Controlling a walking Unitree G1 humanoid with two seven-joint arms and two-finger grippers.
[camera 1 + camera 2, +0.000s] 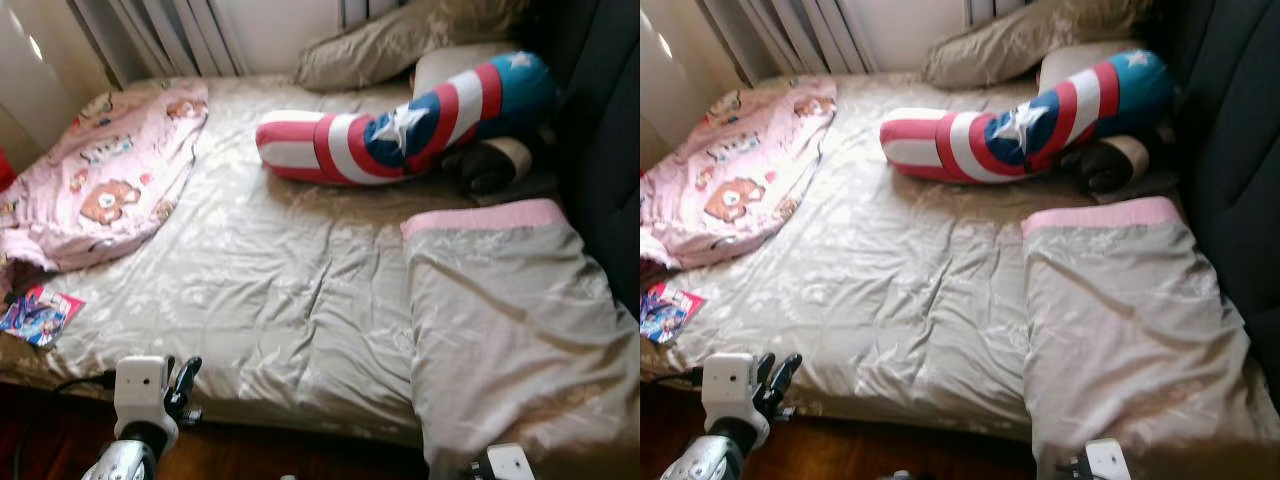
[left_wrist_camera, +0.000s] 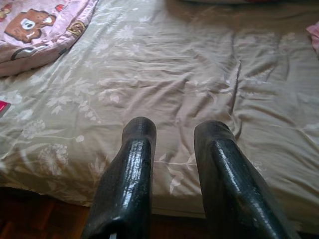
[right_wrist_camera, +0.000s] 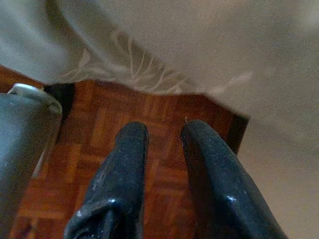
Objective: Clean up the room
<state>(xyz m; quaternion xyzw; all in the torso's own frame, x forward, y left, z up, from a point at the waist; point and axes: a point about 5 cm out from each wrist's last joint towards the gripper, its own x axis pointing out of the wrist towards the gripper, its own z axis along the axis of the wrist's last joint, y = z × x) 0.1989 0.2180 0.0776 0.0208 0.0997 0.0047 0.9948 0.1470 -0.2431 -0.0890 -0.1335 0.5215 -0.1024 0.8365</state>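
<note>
Bed [image 1: 290, 290] takes up most of the head view, covered in a beige floral sheet, wrinkled through the middle. Pink cartoon-print blanket [image 1: 100, 175] is bunched at 10 o'clock, spilling toward the bed's left edge. Long bolster pillow [image 1: 400, 120] in red, white and blue stripes with white stars lies across the top at 1 o'clock, its far end up against a beige pillow [image 1: 400, 40] at 12. Folded beige quilt with a pink trim band [image 1: 510, 330] sits at 4 o'clock, hanging over the near edge. Small colourful packet [image 1: 38, 315] lies at 8 o'clock on the sheet, just below the pink blanket. Dark padded surface [image 1: 610, 130] runs down the right side at 3 o'clock. Left pincer [image 1: 180, 385] is raised at 7 o'clock just off the near bed edge; in its wrist view the two black fingers [image 2: 137, 164] stand apart with a clear gap, nothing between them, aimed across the sheet. Right pincer [image 3: 164, 154] is low at 5 o'clock by the quilt's overhang; its fingers are slightly parted, holding nothing, pointing at the wood parquet floor [image 3: 149, 114] under the bed edge, with a grey round-rimmed object [image 3: 25, 129] beside it that I can't identify.
</note>
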